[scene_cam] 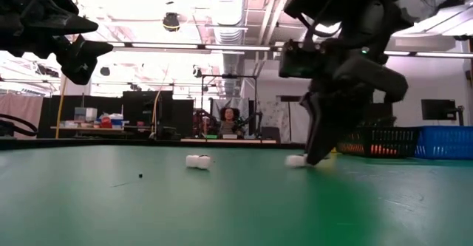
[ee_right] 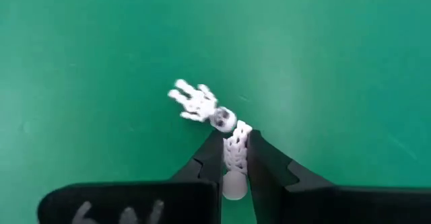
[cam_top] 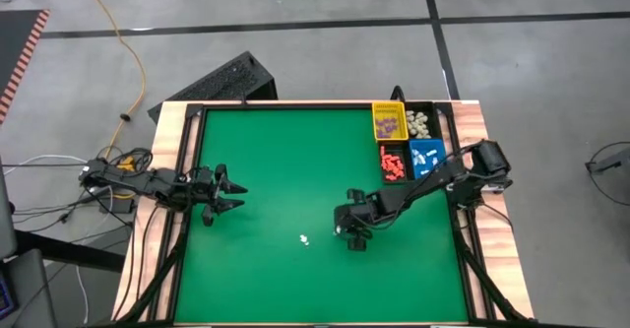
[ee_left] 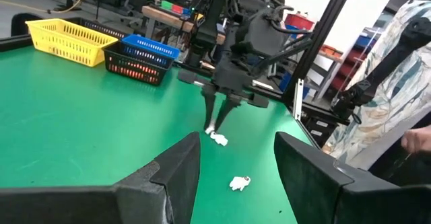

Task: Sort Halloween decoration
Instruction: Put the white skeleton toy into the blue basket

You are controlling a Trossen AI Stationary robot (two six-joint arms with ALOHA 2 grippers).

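Green felt covers the counter [cam_top: 295, 151], with a workshop beyond it where a person sits far back behind a bench.

Between the right tool's [ee_right: 235, 158] two fingertips sits a cream-white skeleton trinket [ee_right: 236, 150], pinched along its ribbed body; the tips press against both its sides, so this tool is clenched on it. Just ahead of those tips a second white skeleton trinket [ee_right: 199, 104] sprawls on the felt, its skull touching or nearly touching the held one. In the low view the tool reaches down to the surface, so the pinched piece is not yet lifted. Farther out to the side, a third white trinket [cam_top: 304, 239] lies alone, near this tool but clear of it.

Behind the right arm, at the counter's corner, stand the sorting bins: a yellow bin [cam_top: 388, 123] with purple pieces, a black bin [cam_top: 421, 123] with cream-white pieces, another black bin [cam_top: 392, 163] with orange-red ones, and a blue bin [cam_top: 425, 156].

Well apart, the left tool [cam_top: 232, 194] hovers above the felt with its fingers spread wide, grasping nothing.

By my reading, the step in hand is the pick of one white skeleton. The next move calls for a straight lift that does not drag the neighbour along, then a carry back to the blue bin.
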